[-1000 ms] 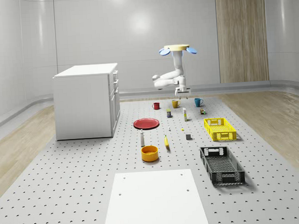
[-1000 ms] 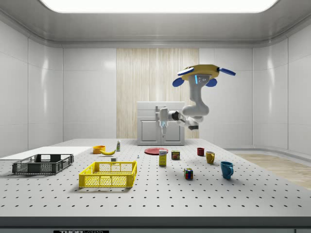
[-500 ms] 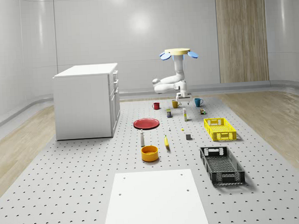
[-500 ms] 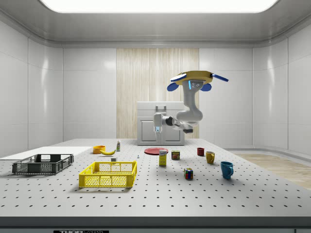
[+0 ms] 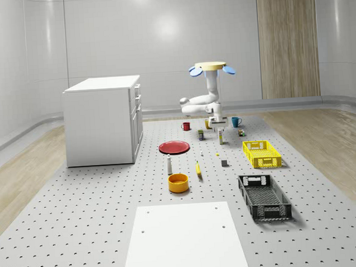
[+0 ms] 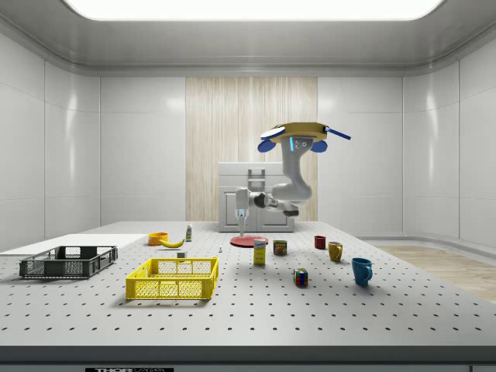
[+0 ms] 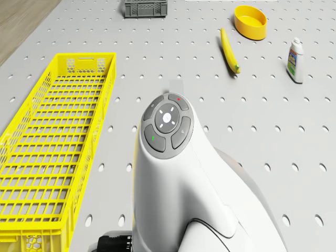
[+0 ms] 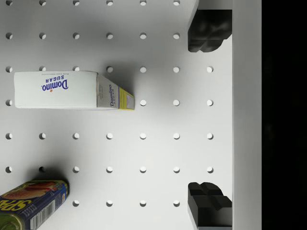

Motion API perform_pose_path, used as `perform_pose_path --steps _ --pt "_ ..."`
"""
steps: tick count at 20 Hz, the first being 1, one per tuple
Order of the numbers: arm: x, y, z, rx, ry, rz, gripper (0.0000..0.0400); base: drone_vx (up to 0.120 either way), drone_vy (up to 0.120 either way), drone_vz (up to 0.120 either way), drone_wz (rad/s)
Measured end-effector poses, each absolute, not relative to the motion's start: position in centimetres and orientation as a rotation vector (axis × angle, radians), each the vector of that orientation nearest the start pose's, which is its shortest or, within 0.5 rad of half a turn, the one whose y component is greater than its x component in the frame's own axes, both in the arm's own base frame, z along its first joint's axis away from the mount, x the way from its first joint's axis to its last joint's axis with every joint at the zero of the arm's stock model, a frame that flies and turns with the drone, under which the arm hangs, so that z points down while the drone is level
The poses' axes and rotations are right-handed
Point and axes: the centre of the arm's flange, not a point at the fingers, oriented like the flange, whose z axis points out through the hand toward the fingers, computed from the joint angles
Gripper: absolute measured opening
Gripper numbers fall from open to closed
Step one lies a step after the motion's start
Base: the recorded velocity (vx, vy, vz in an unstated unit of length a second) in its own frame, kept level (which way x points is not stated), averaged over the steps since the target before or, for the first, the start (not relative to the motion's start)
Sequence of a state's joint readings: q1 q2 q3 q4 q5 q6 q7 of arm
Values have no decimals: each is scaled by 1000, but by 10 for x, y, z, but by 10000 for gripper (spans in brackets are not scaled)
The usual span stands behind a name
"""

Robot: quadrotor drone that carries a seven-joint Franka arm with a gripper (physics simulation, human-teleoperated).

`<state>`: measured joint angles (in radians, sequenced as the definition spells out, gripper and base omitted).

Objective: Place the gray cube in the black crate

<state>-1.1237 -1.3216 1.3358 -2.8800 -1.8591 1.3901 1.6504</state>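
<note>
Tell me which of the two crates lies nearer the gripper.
The yellow crate. It sits closer to the gripper than the black crate, which lies farther off, beside the white mat.

Perforated table bearing a white cabinet, red plate, orange bowl, banana, small white bottle, yellow crate, sugar box beside a tin can, plus red, yellow and blue mugs.
</note>
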Motion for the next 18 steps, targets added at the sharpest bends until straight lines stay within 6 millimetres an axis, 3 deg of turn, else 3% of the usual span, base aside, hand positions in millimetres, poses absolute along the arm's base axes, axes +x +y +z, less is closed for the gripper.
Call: perform_pose_path --steps 18 --pt "307 0 491 1 -2 785 400 120 0 -116 0"
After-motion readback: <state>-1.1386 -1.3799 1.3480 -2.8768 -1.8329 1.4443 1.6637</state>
